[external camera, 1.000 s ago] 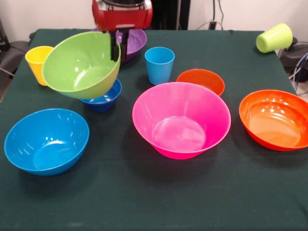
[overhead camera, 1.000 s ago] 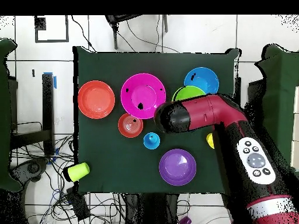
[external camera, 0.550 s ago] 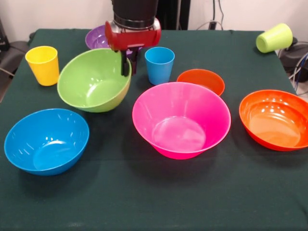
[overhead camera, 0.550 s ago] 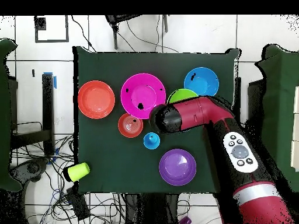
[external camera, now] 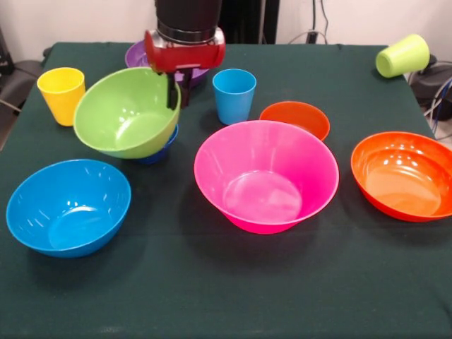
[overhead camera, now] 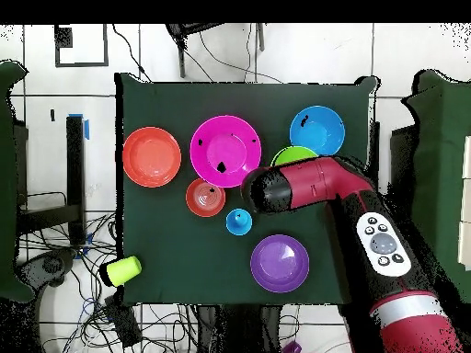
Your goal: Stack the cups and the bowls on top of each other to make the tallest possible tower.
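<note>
My gripper [external camera: 172, 93] is shut on the right rim of the lime green bowl [external camera: 123, 111], which tilts toward the left. Under its right side peeks the small dark blue bowl [external camera: 162, 146]; whether the two touch I cannot tell. Around them on the table are the yellow cup [external camera: 62, 93], the light blue cup [external camera: 234, 94], the light blue bowl [external camera: 68, 205], the pink bowl [external camera: 266, 173], the small orange bowl [external camera: 294, 119] and the orange-red bowl [external camera: 402, 174]. The purple bowl [external camera: 136, 54] is half hidden behind the gripper. In the overhead view the arm [overhead camera: 313, 184] covers most of the green bowl [overhead camera: 292, 154].
A lime green cup [external camera: 402, 55] lies on its side at the table's far right corner, close to the edge. Cables and floor clutter surround the table [overhead camera: 166, 257] in the overhead view.
The green bowl dropped from a high tilt a second ago to low over the dark blue bowl, then shifted slightly left and up, baring the dark blue bowl's edge again.
</note>
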